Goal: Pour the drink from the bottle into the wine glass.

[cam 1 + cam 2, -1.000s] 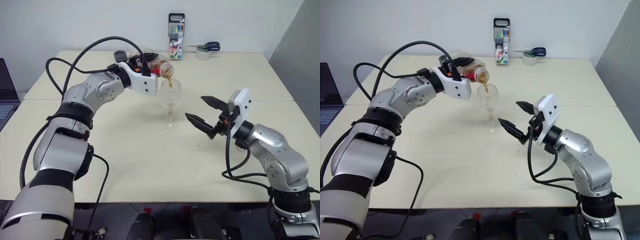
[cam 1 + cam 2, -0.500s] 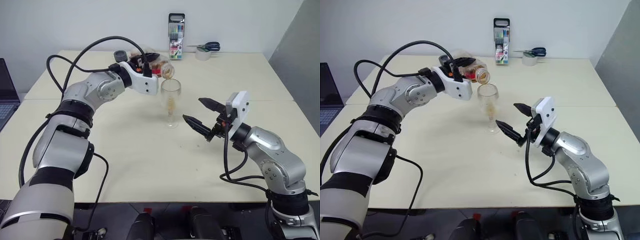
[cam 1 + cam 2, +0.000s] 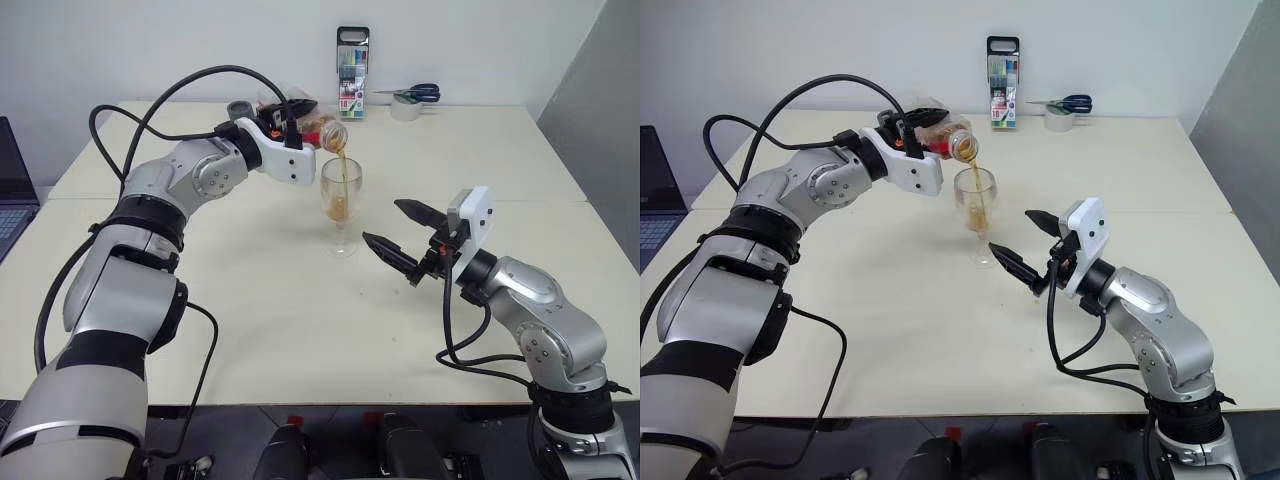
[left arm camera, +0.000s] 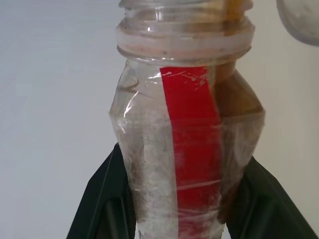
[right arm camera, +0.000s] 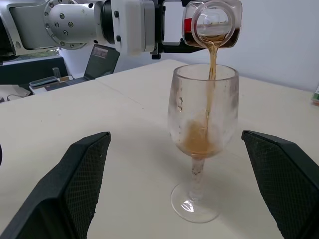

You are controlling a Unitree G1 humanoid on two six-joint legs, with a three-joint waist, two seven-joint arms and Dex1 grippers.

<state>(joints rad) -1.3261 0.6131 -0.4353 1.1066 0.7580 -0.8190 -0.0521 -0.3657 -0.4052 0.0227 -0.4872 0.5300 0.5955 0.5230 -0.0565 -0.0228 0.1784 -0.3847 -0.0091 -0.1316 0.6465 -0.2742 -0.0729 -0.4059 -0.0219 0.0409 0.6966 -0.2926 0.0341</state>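
The left gripper [image 3: 292,120] clamps the tilted bottle [image 3: 312,127] over the wine glass [image 3: 340,206] so the drink [image 5: 211,59] streams in; the right gripper [image 3: 403,236] waits nearby, spread, empty.

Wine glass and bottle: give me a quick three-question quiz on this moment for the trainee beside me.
1. True or false: the right gripper is clamped on the stem of the wine glass.
2. Which gripper holds the bottle? A) left gripper B) right gripper C) neither
3. Fill in: the drink falls in a thin stream from the bottle's mouth into the glass's ____.

Key
1. False: its fingers stand open beside the glass, apart from it.
2. A: it is shut on the tilted bottle above the glass.
3. Bowl: a little amber liquid has pooled at the bottom.
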